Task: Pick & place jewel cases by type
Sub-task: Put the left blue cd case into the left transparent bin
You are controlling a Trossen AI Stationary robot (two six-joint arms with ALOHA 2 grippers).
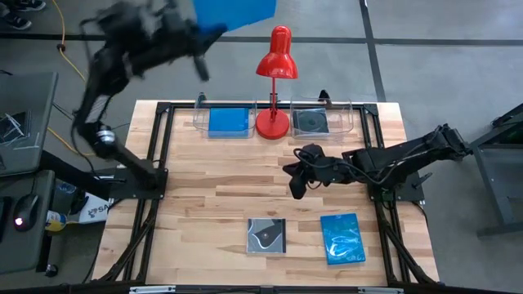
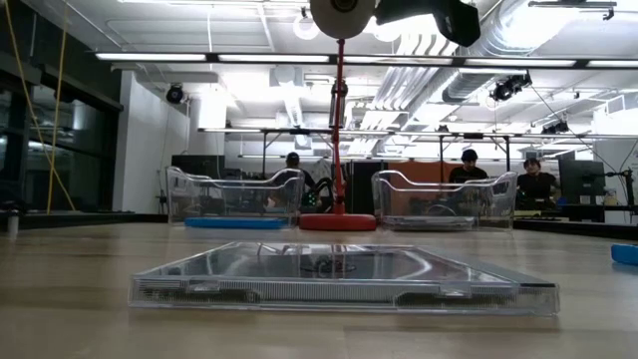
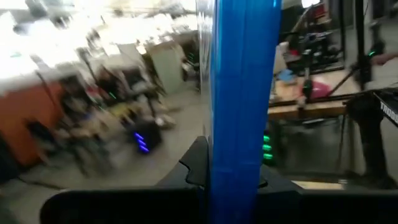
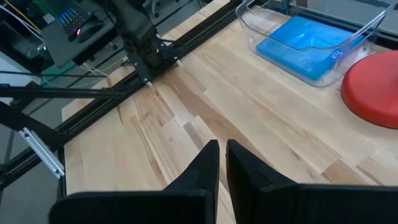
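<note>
Left gripper (image 3: 233,180) pinched my blue case (image 1: 235,11) high above left tray (image 1: 225,122) — edge-on hold; fast swing risked slip, drop. Right gripper (image 4: 222,155) pressed together, empty.

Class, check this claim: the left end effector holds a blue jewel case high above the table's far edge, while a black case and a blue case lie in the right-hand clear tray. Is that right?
Not quite. The high view shows the black case and the blue case lying on the bare table near its front edge, not in the right-hand clear tray. The left end effector does hold a blue jewel case high above the far edge.
</note>
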